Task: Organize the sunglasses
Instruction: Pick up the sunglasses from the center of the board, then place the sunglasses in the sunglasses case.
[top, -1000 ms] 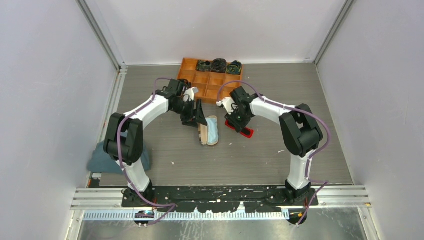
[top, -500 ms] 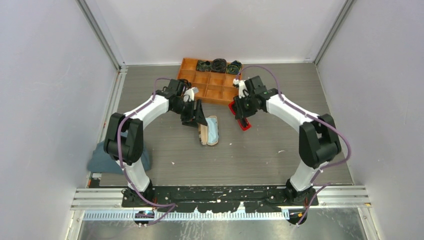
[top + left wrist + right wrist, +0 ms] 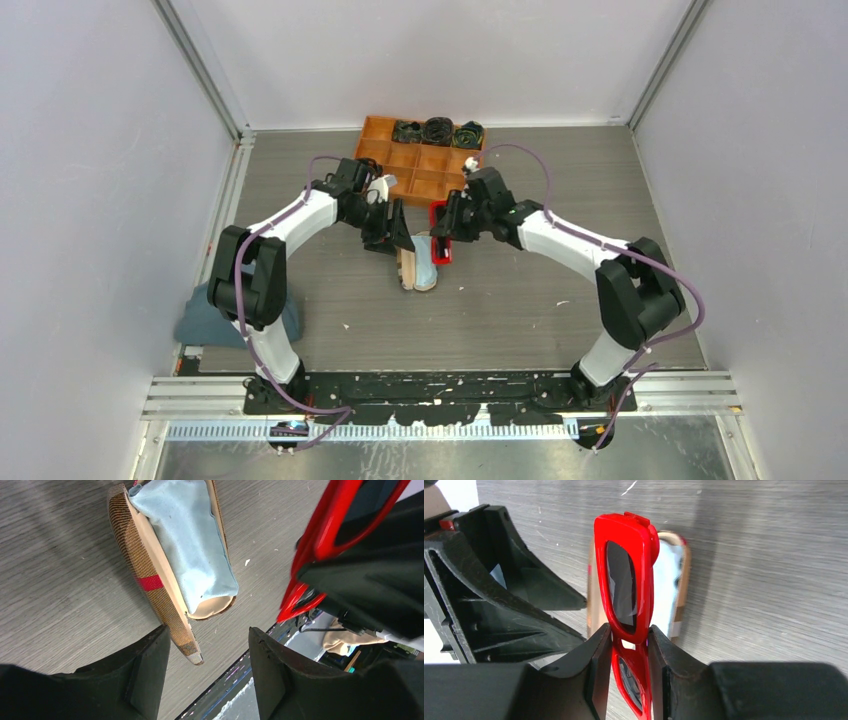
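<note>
looks like a robotics lab test cell from where i sit: plain white panels [image 3: 90,150] framed by aluminium rails [image 3: 200,68], a grey counter [image 3: 500,310], my left arm [image 3: 300,215] and right arm [image 3: 565,240] bolted to a black base plate [image 3: 440,385].

The top camera looks down from high up. Both wrist cameras sit close, maybe seeing the same case [image 3: 150,582].

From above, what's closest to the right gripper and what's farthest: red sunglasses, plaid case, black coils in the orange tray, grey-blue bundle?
Starting from the right gripper:
1. The sunglasses, pinched in it.
2. The plaid case, just beside it, toward the arms.
3. The black coils, farther back.
4. The grey-blue bundle, far off at the left edge.
</note>
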### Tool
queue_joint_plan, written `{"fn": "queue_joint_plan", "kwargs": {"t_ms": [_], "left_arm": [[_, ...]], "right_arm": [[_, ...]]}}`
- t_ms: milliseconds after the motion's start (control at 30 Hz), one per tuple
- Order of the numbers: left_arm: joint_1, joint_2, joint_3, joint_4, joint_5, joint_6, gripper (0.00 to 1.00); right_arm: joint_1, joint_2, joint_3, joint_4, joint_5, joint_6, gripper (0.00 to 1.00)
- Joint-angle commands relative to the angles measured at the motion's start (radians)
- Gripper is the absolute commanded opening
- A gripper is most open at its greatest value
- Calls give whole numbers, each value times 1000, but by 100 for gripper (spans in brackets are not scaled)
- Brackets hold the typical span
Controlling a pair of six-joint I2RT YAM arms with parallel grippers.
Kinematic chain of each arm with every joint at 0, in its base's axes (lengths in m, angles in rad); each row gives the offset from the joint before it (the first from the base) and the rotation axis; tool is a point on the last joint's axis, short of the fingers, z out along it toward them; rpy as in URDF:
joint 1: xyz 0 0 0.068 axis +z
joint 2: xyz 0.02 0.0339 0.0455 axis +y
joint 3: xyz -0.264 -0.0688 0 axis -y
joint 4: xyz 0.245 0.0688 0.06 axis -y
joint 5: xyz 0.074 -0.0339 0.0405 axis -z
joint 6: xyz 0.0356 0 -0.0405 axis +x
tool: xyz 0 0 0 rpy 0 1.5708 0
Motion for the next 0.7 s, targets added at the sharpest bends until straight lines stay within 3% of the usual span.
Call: {"fn": "queue_joint_plan", "kwargs": {"t_ms": [0, 300, 667], "left_arm": [[4, -9, 8, 27, 36, 0, 59], [6, -5, 9, 35, 47, -8, 59], [6, -9, 13, 32, 49, -8, 59]], "right_arm": [[62, 44, 43, 104, 85, 113, 36], [99, 186, 74, 124, 143, 181, 37], [141, 239, 67, 147, 146, 180, 37]]}}
